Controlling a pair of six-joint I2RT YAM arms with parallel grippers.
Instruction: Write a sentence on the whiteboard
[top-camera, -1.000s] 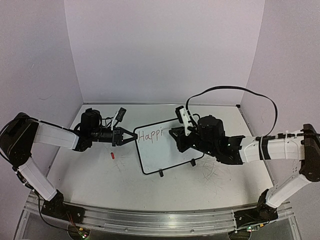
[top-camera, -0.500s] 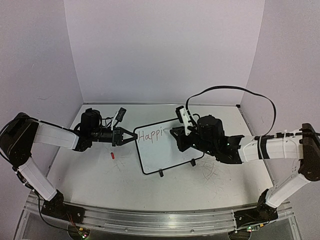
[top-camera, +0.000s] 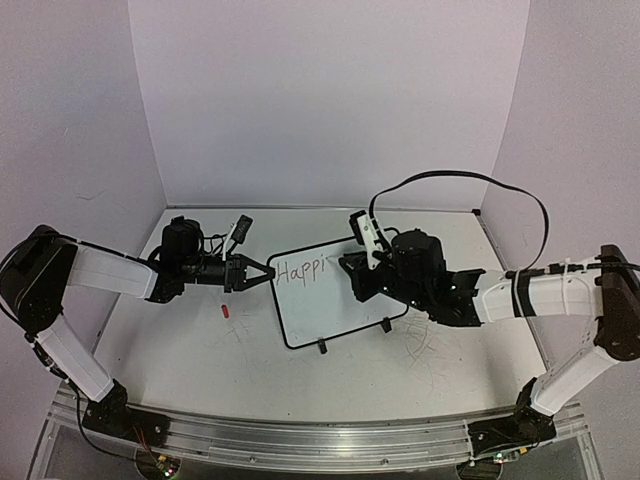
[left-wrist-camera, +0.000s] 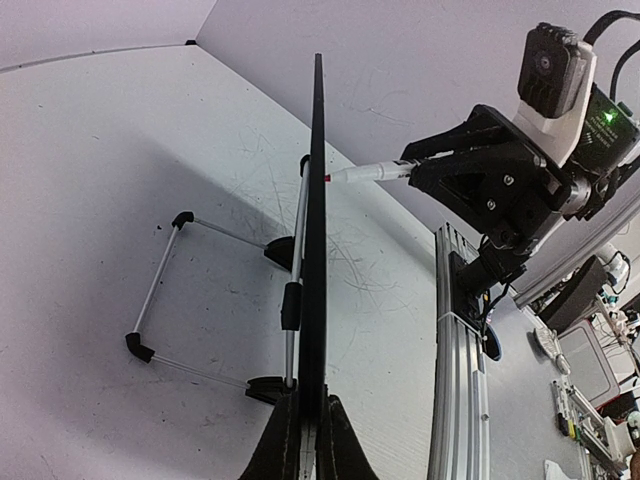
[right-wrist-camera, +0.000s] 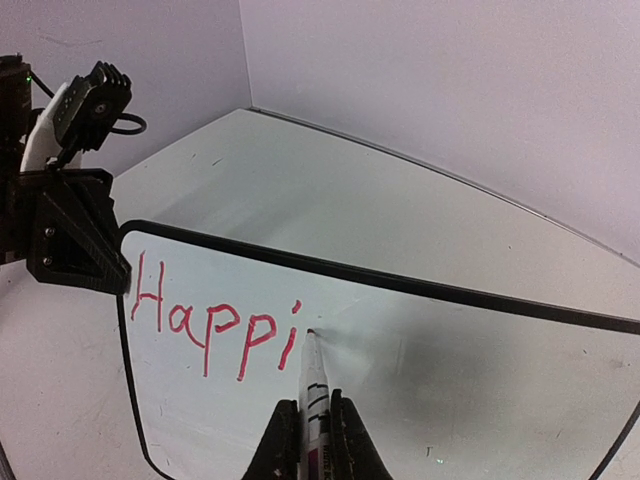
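Observation:
The whiteboard stands tilted on its black feet at mid-table, with red lettering "Happi" along its top left. My left gripper is shut on the board's left edge; the left wrist view shows the board edge-on between the closed fingers of my left gripper. My right gripper is shut on a white marker, whose tip rests at the board just right of the "i" of the lettering. That marker meets the board face from the right.
A small red cap lies on the table left of the board. The board's wire stand spreads behind it. Pale walls close the back and sides. An aluminium rail runs along the near edge. A black cable arcs over the right arm.
My right gripper has shifted slightly up and left with the marker. The lettering still reads "Happi". The left arm and the board have not moved.

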